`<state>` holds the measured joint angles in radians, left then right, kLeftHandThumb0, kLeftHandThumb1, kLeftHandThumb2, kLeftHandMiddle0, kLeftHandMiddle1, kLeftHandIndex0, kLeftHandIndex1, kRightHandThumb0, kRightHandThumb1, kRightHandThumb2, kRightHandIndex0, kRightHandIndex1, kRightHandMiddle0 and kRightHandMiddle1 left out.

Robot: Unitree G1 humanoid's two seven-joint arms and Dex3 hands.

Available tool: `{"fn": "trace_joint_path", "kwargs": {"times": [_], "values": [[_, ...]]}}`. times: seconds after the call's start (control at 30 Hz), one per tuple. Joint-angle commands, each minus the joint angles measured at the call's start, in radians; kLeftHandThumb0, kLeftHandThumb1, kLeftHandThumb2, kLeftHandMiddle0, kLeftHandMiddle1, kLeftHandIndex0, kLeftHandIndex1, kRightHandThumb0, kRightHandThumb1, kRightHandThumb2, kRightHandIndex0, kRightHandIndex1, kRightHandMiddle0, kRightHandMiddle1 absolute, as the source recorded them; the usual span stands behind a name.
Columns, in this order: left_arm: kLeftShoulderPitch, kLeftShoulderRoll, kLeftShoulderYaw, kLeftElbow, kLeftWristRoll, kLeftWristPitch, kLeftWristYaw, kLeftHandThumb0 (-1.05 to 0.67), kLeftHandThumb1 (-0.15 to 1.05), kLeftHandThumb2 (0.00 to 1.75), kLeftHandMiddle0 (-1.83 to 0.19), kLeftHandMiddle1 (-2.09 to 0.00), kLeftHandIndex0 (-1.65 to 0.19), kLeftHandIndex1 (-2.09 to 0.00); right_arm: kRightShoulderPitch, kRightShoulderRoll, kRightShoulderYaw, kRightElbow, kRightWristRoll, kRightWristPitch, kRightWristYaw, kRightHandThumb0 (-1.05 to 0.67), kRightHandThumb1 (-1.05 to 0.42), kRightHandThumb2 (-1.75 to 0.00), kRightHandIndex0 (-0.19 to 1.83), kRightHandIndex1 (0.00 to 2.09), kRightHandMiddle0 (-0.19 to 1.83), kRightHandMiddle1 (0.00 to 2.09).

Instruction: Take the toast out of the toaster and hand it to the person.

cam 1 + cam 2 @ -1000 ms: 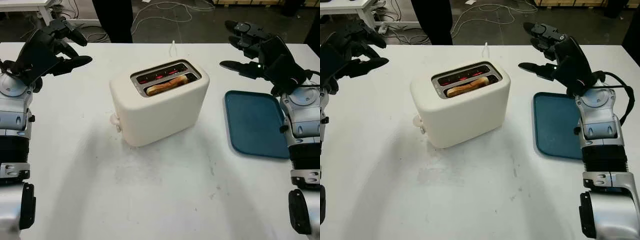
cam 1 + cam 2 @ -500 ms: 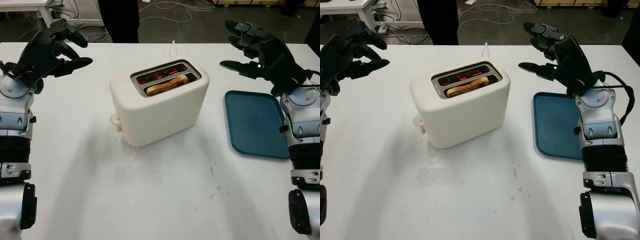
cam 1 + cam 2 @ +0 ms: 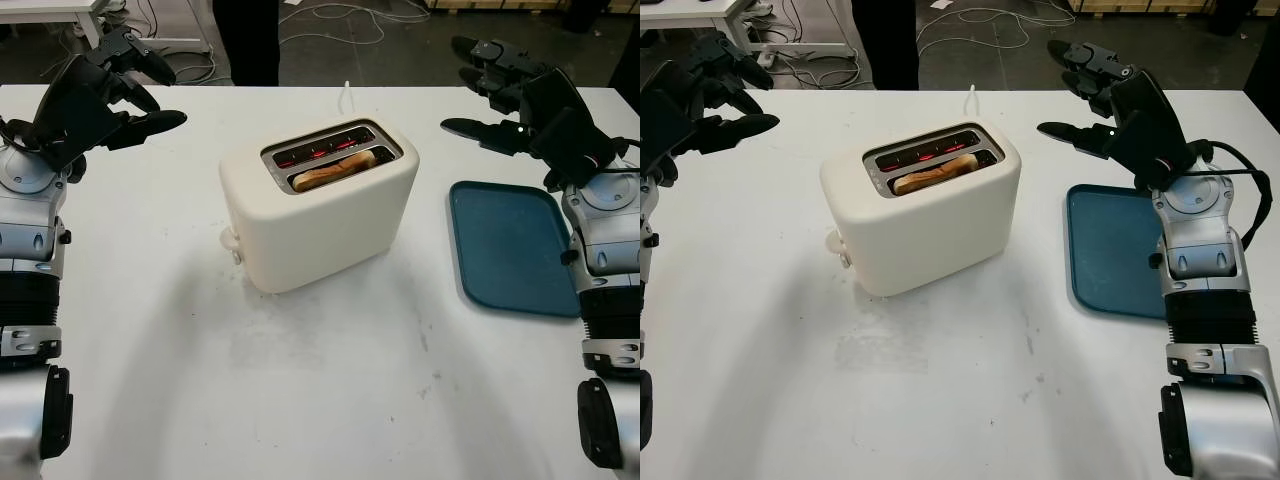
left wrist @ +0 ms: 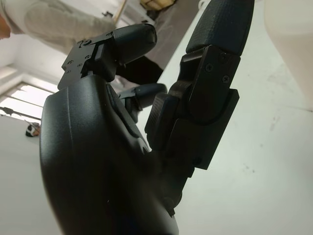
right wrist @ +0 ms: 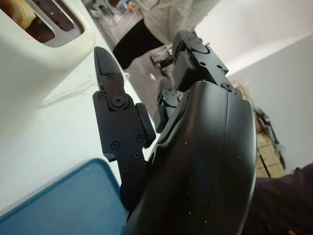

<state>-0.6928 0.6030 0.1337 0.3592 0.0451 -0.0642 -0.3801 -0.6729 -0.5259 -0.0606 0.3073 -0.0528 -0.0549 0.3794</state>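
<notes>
Toast (image 3: 335, 170) sits low in the toaster's (image 3: 318, 215) near slot, mid-table; far slot glows red. My left hand (image 3: 105, 95) by the far-left corner and right hand (image 3: 515, 100) above the tray's (image 3: 510, 245) far edge are open, empty. Risks: fingers touching hot elements, crushing or dropping the slice.

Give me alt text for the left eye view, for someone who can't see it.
A cream toaster sits mid-table with a slice of toast in its nearer slot. The robot's left hand and right hand, both open, are raised on either side of it. A blue tray lies on the white table, under the right arm.
</notes>
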Motion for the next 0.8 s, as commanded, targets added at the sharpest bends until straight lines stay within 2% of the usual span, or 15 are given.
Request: {"fn": "trace_joint_path", "kwargs": {"times": [0.0,0.27,0.77], "values": [[0.011,0.003,0.003,-0.006,-0.003,-0.008,0.008,-1.05,0.92,0.06,-0.05,-1.74,-0.08,-1.63,-0.003,-0.008,-0.005,0.004,0.001,-0.019,0.001,-0.34,-0.92,0.00,0.37,0.02,0.38,0.01],[0.029,-0.004,0.000,-0.054,-0.001,0.011,0.013,-1.05,0.92,0.05,0.00,-1.75,-0.01,-1.65,-0.007,-0.006,-0.007,0.017,0.012,-0.014,0.011,-0.29,-0.91,0.00,0.35,0.01,0.36,0.00],[0.062,0.001,0.004,-0.134,-0.001,0.077,0.019,-1.05,0.92,0.04,0.00,-1.66,0.00,-1.57,-0.010,-0.002,0.000,0.019,0.001,-0.015,0.009,-0.31,-0.90,0.00,0.36,0.01,0.37,0.00]]}}
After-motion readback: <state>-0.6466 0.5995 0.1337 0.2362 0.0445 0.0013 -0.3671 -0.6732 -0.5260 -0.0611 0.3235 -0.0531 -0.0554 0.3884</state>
